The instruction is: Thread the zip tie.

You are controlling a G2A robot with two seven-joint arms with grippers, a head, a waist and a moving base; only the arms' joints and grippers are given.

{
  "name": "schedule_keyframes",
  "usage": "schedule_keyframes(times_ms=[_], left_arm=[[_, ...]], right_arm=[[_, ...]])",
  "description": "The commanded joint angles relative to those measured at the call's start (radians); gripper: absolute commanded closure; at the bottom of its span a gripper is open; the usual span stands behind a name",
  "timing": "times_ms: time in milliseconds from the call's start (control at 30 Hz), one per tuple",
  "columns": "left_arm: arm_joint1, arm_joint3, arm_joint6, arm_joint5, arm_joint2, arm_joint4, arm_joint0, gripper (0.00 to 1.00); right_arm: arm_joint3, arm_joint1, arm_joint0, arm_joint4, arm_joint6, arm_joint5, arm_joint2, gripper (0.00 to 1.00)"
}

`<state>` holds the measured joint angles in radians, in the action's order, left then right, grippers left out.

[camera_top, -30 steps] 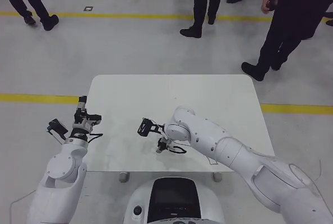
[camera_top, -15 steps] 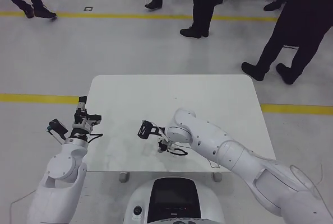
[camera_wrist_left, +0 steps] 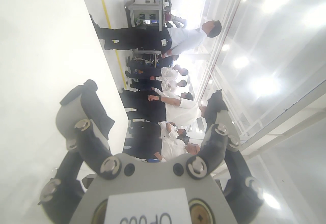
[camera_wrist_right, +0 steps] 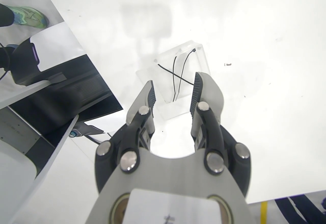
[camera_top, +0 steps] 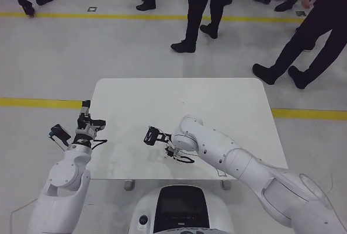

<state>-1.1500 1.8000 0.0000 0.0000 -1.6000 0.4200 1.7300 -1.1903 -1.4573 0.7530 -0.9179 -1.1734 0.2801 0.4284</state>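
Three thin black strands of zip tie point(camera_wrist_right: 178, 74) lie crossed inside a small clear box point(camera_wrist_right: 166, 62) on the white table point(camera_top: 179, 99). My right gripper point(camera_wrist_right: 175, 82) hovers open just above the box's near end, one ribbed pad point(camera_wrist_right: 197, 90) overlapping the tip of a tie, with nothing gripped. In the top view the right gripper point(camera_top: 173, 154) is near the middle of the table's front half. My left gripper point(camera_top: 84, 114) stands at the table's left edge, open point(camera_wrist_left: 152, 92) and holding nothing.
The table's front edge and the robot's dark base point(camera_wrist_right: 63, 92) lie close beside the right gripper. A tiny dark speck point(camera_wrist_right: 227, 64) sits on the table past the box. Several people stand on the floor beyond the far edge.
The right arm has eased slightly toward the table's front edge, its gripper closing partway. The left arm has not moved.
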Motion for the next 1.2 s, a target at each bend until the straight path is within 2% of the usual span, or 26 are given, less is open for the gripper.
schedule_keyframes(times_ms=[0, 367, 567, 1167], left_arm=[[0.0, 0.0, 0.0, 0.0, 0.0, 0.0, 0.0, 0.0], [0.0, 0.0, 0.0, 0.0, 0.0, 0.0, 0.0, 0.0], [0.0, 0.0, 0.0, 0.0, 0.0, 0.0, 0.0, 0.0], [0.0, 0.0, 0.0, 0.0, 0.0, 0.0, 0.0, 0.0]], right_arm=[[0.02, -0.007, -0.002, -0.002, 0.008, 0.002, -0.005, 0.72], [0.136, -0.054, -0.021, 0.006, 0.034, 0.018, -0.036, 0.74], [0.207, -0.083, -0.032, 0.011, 0.054, 0.025, -0.05, 0.79], [0.342, -0.151, -0.056, 0.03, 0.066, 0.051, -0.067, 0.83]])
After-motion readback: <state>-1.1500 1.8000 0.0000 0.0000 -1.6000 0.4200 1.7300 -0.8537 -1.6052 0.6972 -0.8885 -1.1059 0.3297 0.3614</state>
